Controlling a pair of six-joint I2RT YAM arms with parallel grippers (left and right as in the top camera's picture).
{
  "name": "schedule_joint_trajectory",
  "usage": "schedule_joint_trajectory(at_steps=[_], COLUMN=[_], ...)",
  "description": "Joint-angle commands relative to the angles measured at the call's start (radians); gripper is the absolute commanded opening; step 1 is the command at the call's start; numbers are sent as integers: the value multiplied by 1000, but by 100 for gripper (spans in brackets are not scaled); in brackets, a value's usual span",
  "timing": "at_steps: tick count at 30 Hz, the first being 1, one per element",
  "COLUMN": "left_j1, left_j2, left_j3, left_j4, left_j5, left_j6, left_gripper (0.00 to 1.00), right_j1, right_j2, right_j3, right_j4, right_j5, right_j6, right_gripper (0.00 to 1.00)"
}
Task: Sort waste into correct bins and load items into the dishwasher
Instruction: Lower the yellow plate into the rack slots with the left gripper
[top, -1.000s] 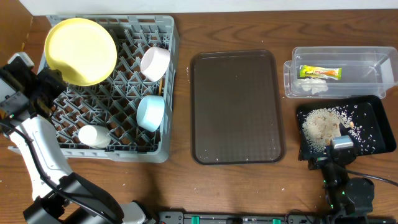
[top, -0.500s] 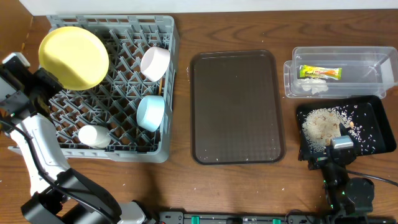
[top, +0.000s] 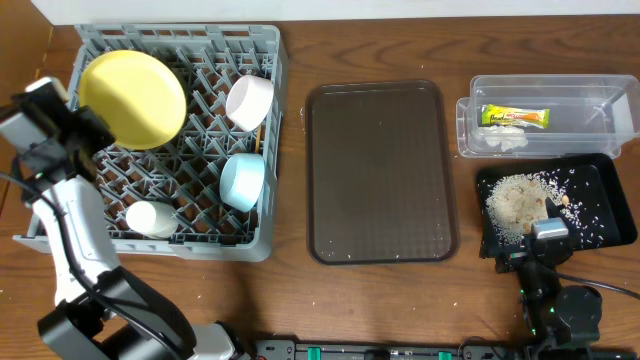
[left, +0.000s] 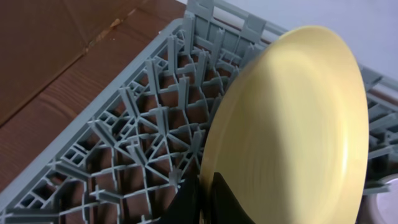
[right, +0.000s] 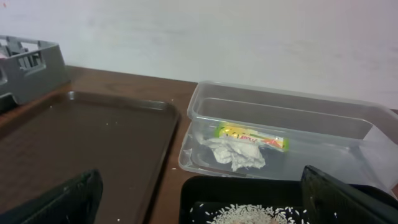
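A brown wooden table (top: 290, 300) stands against a plain pale wall (right: 249, 37), seemingly evenly lit.

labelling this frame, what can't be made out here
- Yellow plate: lower rim cut off by the left wrist view's bottom edge; overhead, the plate hides where it meets the grey rack.
- Snack wrapper: print too small to read, both views.
- Black tray: mostly cut off by the right wrist view's bottom edge.

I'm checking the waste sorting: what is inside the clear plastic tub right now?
The clear tub holds the snack wrapper and, next to it, the crumpled white tissue. Nothing else shows through its walls. Anything that might lie beneath the tissue is covered and cannot be seen.
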Motion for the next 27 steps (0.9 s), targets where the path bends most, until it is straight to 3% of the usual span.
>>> schedule_joint_trajectory(at_steps=[1, 27], left_j1=[-37, -100], left_j2=[25, 54], left_j3=[-6, -6], left_j4=[12, 64], left_j5=[-130, -314], left_j6=[48, 76], left_gripper=[8, 8], right_j1=[9, 9], right_j2=[-6, -6], right_j3=[-4, -4], right_j4=[0, 0], right_j5=[-4, -4], right_j6=[13, 13], right_gripper=[99, 99])
